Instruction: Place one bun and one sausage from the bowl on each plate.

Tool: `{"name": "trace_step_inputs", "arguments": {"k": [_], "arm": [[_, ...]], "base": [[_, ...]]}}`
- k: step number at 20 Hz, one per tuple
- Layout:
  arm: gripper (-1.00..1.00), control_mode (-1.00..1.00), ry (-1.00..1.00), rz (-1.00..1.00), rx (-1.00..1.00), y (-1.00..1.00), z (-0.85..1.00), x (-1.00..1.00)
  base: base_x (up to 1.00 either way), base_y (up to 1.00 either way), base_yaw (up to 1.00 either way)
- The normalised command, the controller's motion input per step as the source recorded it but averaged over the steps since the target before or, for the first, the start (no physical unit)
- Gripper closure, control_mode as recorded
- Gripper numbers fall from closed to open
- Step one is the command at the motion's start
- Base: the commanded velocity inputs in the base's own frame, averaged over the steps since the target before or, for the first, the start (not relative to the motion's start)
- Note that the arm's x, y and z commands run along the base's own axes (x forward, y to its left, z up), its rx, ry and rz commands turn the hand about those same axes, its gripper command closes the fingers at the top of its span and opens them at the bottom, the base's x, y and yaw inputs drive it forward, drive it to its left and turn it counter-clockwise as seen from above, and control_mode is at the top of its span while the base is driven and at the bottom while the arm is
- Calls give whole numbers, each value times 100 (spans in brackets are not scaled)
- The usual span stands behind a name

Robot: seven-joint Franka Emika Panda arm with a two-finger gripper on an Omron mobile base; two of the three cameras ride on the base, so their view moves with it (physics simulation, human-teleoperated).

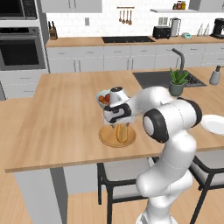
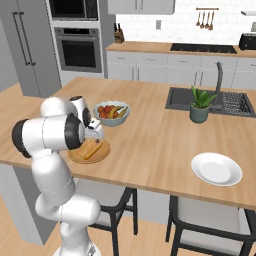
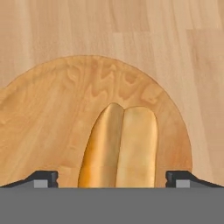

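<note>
Bun [image 3: 119, 146]: one, on wooden plate [image 3: 48, 122]; white plate [image 2: 216, 169]: one; tool [image 3: 112, 179] wide.

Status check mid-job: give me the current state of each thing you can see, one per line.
gripper: open, fingertips either side of the bun, not gripping
bun: lying flat on the wooden plate, released
wooden plate: holds the bun, no sausage visible on it
white plate: empty, near the counter's front edge
fruit bowl: full of fruit, upright behind the wooden plate
</note>
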Motion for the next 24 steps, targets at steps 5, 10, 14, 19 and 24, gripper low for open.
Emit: {"name": "trace_step_inputs", "arguments": {"k": [5,10,14,19,24], "arm": [[-100,-100,-16,-1,2,-27,92,-58],[-100,-100,-27,0,8,-49,62,-97],[-100,-100,-25,2,4,-59,69,-86],[-100,-100,-35,7,0,-50,68,-90],[-100,-100,-26,5,0,-4,95,-77]], "base": [[0,0,0],[0,0,0],[0,0,0],[0,0,0],[0,0,0]]}}
